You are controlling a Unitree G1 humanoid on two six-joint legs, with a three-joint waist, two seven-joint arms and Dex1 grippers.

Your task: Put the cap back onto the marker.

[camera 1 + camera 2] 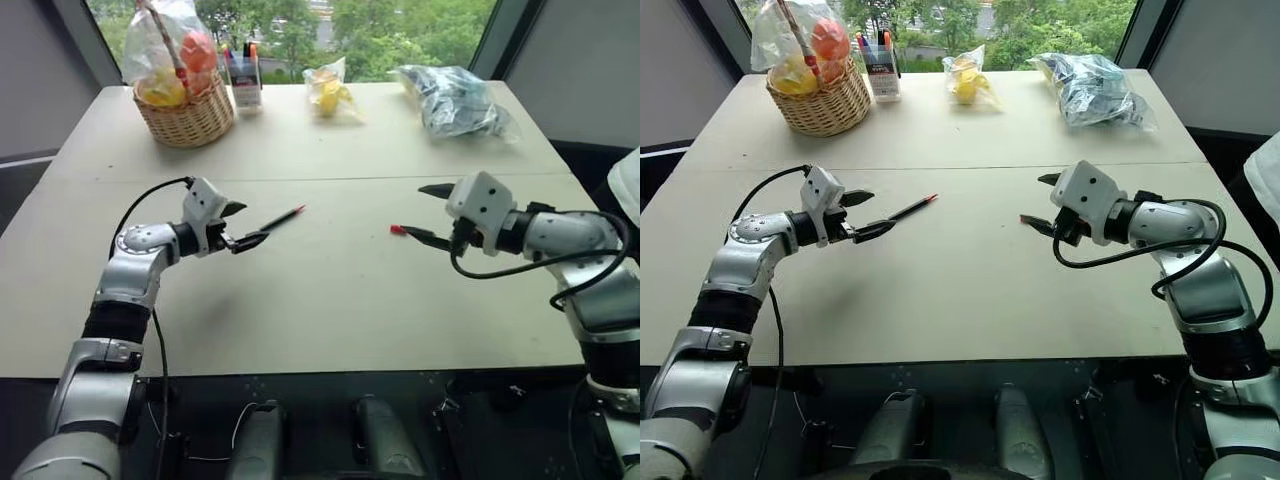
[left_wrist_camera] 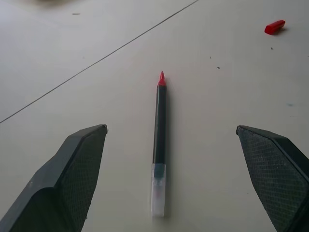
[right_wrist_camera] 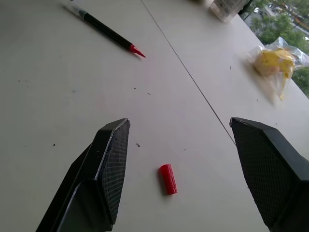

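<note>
The marker (image 1: 283,218) lies uncapped on the pale table, a slim black stick with its red tip pointing to the far right. My left gripper (image 1: 243,225) is open just behind the marker's clear rear end; in the left wrist view the marker (image 2: 160,130) lies on the table in the gap between the fingers, untouched. The cap (image 1: 397,229), a tiny red cylinder, lies on the table to the right. My right gripper (image 1: 432,213) hovers open right beside it, and the cap (image 3: 168,179) lies below the gap between its fingers, untouched.
Along the far edge stand a wicker basket (image 1: 190,120) with bagged fruit, a holder of coloured markers (image 1: 244,80), a bagged yellow item (image 1: 330,90) and a bluish plastic bag (image 1: 455,100). A white sleeve (image 1: 627,185) shows at the right edge.
</note>
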